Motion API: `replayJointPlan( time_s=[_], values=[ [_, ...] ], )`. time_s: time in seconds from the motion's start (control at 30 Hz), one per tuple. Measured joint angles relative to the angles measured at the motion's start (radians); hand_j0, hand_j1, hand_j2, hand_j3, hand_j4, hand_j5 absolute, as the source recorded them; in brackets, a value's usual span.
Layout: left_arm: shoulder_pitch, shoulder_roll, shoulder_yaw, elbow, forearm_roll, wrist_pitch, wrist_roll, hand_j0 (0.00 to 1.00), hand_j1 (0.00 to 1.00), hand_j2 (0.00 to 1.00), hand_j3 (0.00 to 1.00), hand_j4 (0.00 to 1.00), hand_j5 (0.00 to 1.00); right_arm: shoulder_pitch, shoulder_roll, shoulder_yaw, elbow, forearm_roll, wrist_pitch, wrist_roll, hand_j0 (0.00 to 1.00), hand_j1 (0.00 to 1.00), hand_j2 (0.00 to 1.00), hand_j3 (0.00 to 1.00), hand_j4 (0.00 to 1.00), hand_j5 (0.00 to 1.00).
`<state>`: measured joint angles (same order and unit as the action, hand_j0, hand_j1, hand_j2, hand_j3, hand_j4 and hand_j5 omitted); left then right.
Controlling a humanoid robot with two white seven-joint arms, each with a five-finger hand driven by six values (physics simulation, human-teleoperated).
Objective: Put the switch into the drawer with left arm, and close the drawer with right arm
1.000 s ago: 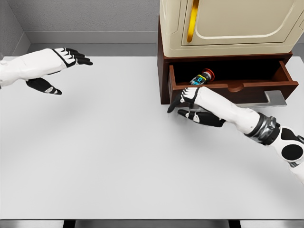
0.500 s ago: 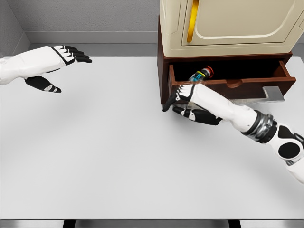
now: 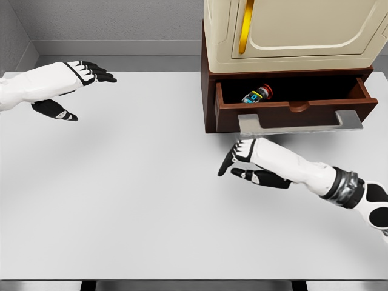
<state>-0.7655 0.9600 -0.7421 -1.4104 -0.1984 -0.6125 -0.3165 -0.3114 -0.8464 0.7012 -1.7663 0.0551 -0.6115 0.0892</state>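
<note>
Nearest us, right hand [image 3: 245,162] hovers over white table [image 3: 133,200], fingers bent down at the knuckles, holding nothing, just in front of drawer [image 3: 291,112], apart from it. Far left, left hand [image 3: 73,85] hangs above table, fingers straight, thumb spread, empty. Beyond right hand we see brown drawer pulled open; switch [image 3: 257,95] lies inside at left part, red cap toward right. Cream cabinet [image 3: 297,30] with yellow handle [image 3: 245,25] sits on top.
</note>
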Motion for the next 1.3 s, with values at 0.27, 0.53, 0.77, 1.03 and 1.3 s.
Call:
replayJointPlan(
  time_s=[0.27,0.53,0.77,1.03,1.3],
  values=[
    [0.0,-0.001,0.0,0.0,0.0,0.0,0.0,1.0,1.0,1.0,1.0,1.0,1.0,0.025,-0.043,-0.053,0.027,0.011,-0.001,0.0,0.52,0.52,0.52,0.52,0.52,0.52],
    [0.002,0.001,0.011,-0.001,0.0,0.0,0.0,1.0,1.0,1.0,1.0,1.0,1.0,0.018,-0.034,-0.08,0.117,0.02,0.0,0.0,0.52,0.52,0.52,0.52,0.52,0.52],
    [0.034,0.001,0.039,-0.005,0.0,0.0,0.0,1.0,1.0,1.0,1.0,1.0,1.0,0.021,-0.042,-0.083,0.107,0.027,0.0,0.0,0.52,0.52,0.52,0.52,0.52,0.52],
    [0.034,0.002,0.051,-0.008,0.0,0.0,0.0,1.0,1.0,1.0,1.0,1.0,1.0,0.051,-0.089,-0.102,0.053,0.028,0.0,-0.001,0.52,0.52,0.52,0.52,0.52,0.52],
    [0.035,0.002,0.052,-0.008,0.0,0.0,0.0,1.0,1.0,1.0,1.0,1.0,1.0,0.063,-0.108,-0.174,0.038,0.022,0.0,-0.002,0.52,0.52,0.52,0.52,0.52,0.52]
  ],
)
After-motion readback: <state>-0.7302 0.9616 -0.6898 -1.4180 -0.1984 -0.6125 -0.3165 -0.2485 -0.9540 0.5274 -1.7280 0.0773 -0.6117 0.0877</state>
